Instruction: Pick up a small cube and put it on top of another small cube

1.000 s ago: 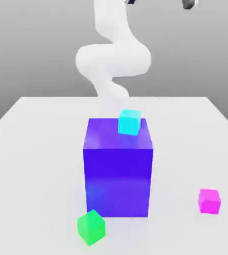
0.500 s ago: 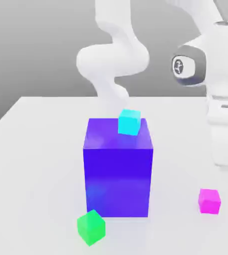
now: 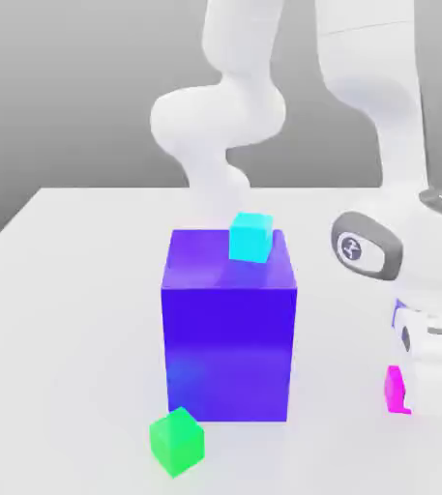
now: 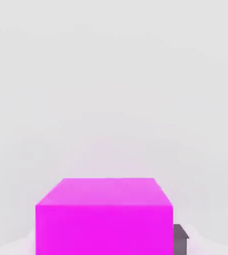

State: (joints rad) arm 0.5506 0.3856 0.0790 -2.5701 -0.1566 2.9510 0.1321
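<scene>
We take the large blue block (image 3: 229,324), standing upright near the middle of the white table (image 3: 70,319), as our landmark. A small cyan cube (image 3: 250,238) rests on the block's top face, close to the far corner on the exterior view's right. A small green cube (image 3: 177,441) lies on the table just in front of the block's near corner on the exterior view's left, close to it but not touching, and turned at an angle to the block's faces. A small magenta cube (image 3: 394,390) lies on the table well apart from the block, toward the exterior view's right and level with the block's front base. We see the white robot arm (image 3: 379,116) rise from behind the block, arch over and descend on the exterior view's right, so that its lower end covers most of the magenta cube, leaving one narrow side face visible. In the hand view the magenta cube (image 4: 104,216) sits very close beneath the camera, and a dark edge of the tool (image 4: 181,238) shows right beside the cube's side. We cannot tell whether the tool is open, closed or gripping the cube.
</scene>
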